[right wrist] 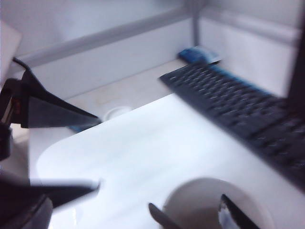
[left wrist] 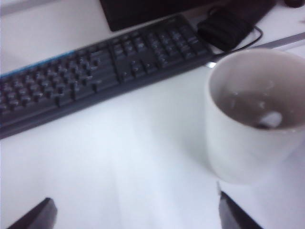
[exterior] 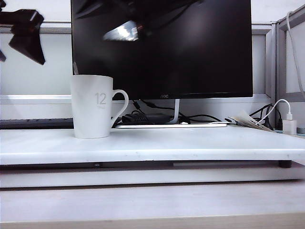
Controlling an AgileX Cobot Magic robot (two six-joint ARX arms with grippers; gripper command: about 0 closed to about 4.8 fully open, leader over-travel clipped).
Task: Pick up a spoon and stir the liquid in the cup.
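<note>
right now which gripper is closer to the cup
Right, likely: the right gripper hangs at the cup, one finger over its mouth. The left gripper hovers off to its side.

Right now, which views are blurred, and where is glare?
Exterior view: sharp, with glare on the monitor. Left wrist view: soft; cup and keyboard smeared. Right wrist view: most blurred, table washed out.
</note>
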